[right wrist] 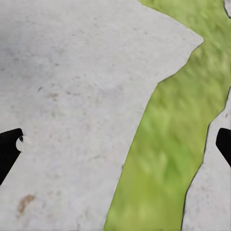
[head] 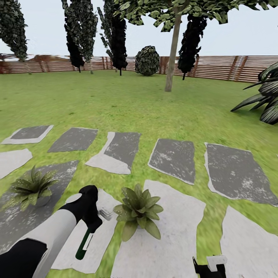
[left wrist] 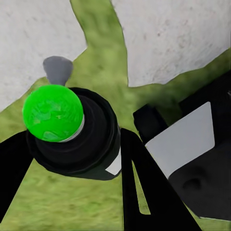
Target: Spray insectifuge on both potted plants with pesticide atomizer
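Dark-green pesticide atomizer [head: 83, 244] clamped in left claw [head: 92, 224], head tilted toward near potted plant [head: 138, 210] on pale stepping stone [head: 170, 239]. Right claw [right wrist: 115, 144] spread wide over stone. Second potted plant [head: 31, 188] leftward; fence [head: 216, 67] beyond lawn [head: 127, 104].

bright flat daylight, soft blur
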Controlling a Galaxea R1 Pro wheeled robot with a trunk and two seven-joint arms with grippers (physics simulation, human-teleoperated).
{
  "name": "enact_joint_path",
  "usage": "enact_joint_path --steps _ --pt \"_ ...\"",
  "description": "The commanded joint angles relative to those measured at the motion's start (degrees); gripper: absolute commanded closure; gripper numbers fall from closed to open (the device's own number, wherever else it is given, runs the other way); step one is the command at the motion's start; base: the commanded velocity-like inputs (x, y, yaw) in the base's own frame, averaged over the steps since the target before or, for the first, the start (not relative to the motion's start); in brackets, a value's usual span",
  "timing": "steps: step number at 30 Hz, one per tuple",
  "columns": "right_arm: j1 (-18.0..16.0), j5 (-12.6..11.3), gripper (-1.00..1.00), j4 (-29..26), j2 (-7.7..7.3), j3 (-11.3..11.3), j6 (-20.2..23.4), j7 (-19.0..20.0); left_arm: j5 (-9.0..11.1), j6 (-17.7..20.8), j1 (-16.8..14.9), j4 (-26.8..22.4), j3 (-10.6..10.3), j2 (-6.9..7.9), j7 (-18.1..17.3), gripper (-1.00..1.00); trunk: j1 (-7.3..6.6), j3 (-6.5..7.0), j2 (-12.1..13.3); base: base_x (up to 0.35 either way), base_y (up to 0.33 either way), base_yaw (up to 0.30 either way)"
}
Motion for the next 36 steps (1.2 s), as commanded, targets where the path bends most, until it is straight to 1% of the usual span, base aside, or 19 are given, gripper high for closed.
enact_joint_path --steps 1,4,9,20,25,36 --pt "-0.02 -0.55 -1.0 0.01 0.0 0.53 -0.16 -0.09 -0.38 0.48 0.0 -0.12 -0.19 0.04 -0.59 1.0 -0.01 -0.05 -0.02 0.0 0.0 0.276" --pt "-0.02 -0.55 -1.0 0.01 0.0 0.53 -0.17 -0.09 -0.29 0.48 0.07 -0.14 -0.18 -0.07 -0.58 1.0 -0.01 -0.05 -0.02 0.0 0.0 0.254" --pt "-0.02 -0.52 -1.0 0.01 -0.02 0.53 -0.17 -0.09 -0.42 0.48 0.06 -0.58 -0.28 -0.47 -0.49 1.0 -0.01 -0.05 -0.02 0.013 -0.06 0.049" --pt "-0.02 -0.46 -1.0 -0.05 -0.09 0.62 -0.11 -0.17 -0.81 0.46 0.01 -0.84 -0.11 -0.41 -0.35 1.0 -0.01 -0.05 -0.02 0.016 -0.26 0.001" --pt "-0.02 -0.46 -1.0 -0.03 -0.04 0.65 -0.12 -0.17 -0.81 0.47 0.03 -0.94 -0.25 -0.48 -0.39 1.0 -0.01 -0.05 -0.02 -0.08 -0.269 0.02" --pt "-0.02 -0.46 -1.0 0.01 0.0 0.7 -0.09 -0.17 -0.82 0.48 0.14 -0.27 -0.22 -0.35 -0.39 1.0 -0.01 -0.05 -0.02 0.033 -0.26 0.244"
